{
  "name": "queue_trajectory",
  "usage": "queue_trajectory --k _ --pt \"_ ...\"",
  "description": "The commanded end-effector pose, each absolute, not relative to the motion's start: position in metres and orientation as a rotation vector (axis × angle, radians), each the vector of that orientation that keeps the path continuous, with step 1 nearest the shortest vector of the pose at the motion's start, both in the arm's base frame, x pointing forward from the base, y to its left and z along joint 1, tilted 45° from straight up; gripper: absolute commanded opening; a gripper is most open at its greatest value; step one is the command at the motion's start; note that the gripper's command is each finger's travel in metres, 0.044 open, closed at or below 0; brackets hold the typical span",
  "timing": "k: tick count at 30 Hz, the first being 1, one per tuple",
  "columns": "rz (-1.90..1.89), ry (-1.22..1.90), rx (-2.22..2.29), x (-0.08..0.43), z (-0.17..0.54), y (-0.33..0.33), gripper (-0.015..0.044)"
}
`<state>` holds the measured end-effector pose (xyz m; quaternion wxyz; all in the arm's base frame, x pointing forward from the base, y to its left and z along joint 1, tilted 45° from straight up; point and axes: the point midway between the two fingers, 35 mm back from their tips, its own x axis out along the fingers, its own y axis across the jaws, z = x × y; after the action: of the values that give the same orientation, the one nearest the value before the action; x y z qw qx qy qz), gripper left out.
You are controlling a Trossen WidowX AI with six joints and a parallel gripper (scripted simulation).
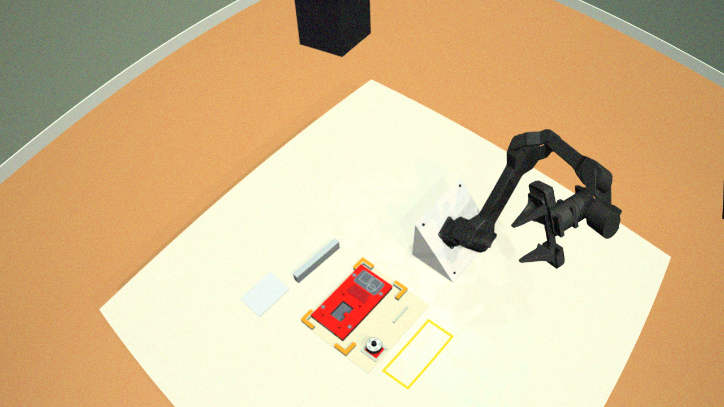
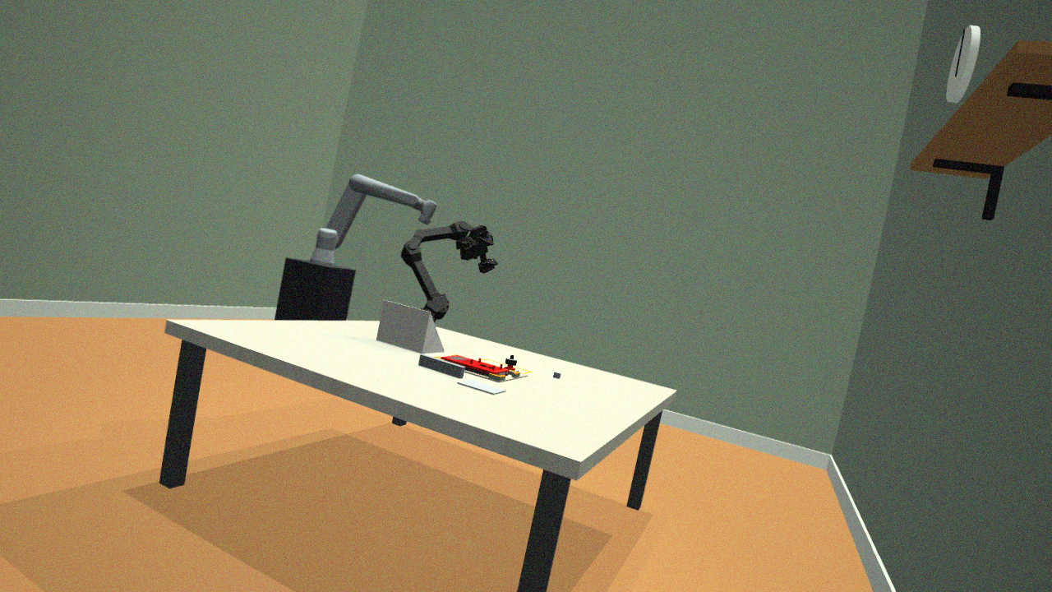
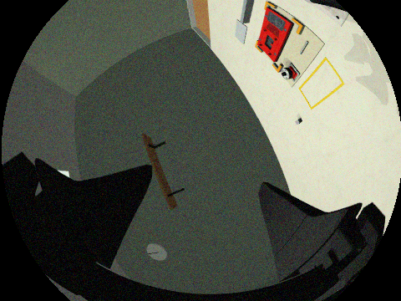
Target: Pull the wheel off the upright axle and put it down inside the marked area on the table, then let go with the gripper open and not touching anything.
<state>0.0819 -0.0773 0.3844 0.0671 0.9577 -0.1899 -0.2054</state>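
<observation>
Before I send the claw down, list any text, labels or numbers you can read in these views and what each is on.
None can be read.
Red board: grey shapes near its upper end, too small to tell if they are lettering.
Yellow outline on the table: a plain rectangle, no text.
Wheel: no markings visible.
White disc on the wall: blank at this size.

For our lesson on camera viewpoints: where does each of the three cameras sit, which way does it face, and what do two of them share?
Top: high above, looking down at the white table; whole arm and open pincer show.
Exterior: across the room, looking sideways at the table; the arm shows small.
Wrist: on the arm's hand, facing wall and table edge; only the dark fingers show.
Top and wrist share the wheel, red board and yellow outline.
</observation>
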Motion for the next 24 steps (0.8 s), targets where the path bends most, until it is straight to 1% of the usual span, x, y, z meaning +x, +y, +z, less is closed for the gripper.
queue_trajectory --k 1,4,9,15,20,24 --pt "-0.622 -0.576 2.89 0.083 0.384 -0.077 0.0374" --pt "-0.66 -0.624 2.929 0.093 0.38 -0.073 0.03" --pt "-0.742 -0.699 3.066 0.11 0.375 -0.062 0.03" --pt "-0.934 -0.919 3.323 0.144 0.361 -0.044 0.03" --pt "-1.118 -1.209 3.491 0.172 0.345 -0.033 0.03" --pt "-1.269 -1.55 3.56 0.193 0.329 -0.029 0.03"
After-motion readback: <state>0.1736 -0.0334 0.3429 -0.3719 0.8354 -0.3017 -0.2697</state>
